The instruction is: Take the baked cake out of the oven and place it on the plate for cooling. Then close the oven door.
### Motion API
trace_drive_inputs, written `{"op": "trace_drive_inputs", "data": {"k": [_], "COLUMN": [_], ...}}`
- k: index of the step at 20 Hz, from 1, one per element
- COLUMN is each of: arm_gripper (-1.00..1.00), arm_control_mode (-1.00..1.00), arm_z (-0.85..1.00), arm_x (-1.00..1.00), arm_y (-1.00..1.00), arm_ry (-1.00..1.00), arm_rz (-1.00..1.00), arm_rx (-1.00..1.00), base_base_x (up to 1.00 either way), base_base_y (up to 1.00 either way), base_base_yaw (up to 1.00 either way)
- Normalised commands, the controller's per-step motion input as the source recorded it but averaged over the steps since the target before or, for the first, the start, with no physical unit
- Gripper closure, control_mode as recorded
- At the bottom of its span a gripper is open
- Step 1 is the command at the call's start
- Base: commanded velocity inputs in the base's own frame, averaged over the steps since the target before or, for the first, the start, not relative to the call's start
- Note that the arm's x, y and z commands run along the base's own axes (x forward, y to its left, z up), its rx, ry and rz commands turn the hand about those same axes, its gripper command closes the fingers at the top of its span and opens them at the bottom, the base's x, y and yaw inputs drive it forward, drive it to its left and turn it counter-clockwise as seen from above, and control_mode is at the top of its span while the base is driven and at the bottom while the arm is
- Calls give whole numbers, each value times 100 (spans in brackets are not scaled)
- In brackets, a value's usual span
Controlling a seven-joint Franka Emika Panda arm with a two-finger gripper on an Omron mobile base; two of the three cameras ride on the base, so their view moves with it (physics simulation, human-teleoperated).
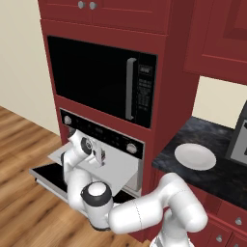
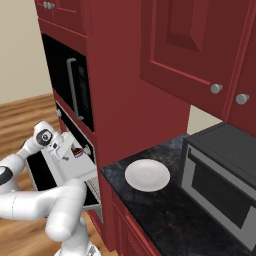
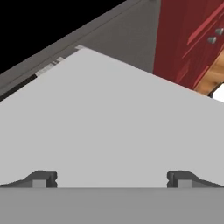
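Observation:
The oven has its oven door folded down flat, and a pale grey rack is slid out over it. In the right base view the baked cake, a small dark wedge, sits on that rack near the oven mouth. My gripper hovers just left of the cake, open and holding nothing. From the left it hangs over the rack, hiding the cake. In the hand view the fingertips stand wide apart over the grey rack surface. The white plate lies bare on the dark counter.
A black microwave with a vertical handle is built in above the oven. A dark boxy appliance stands on the counter right of the plate. Red cabinets hang overhead. Wooden floor lies to the left.

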Motion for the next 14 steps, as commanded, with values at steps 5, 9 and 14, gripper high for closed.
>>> {"op": "trace_drive_inputs", "data": {"k": [5, 9, 14], "arm_gripper": [-100, -100, -100], "arm_control_mode": [-100, -100, -100], "arm_z": [0, -1, -13], "arm_x": [11, 21, 13], "arm_y": [0, 1, 20], "arm_ry": [0, 0, 0], "arm_rz": [5, 1, 1], "arm_rx": [0, 0, -1], "base_base_x": [0, 0, 0], "base_base_y": [0, 0, 0], "base_base_yaw": [0, 0, 0]}}
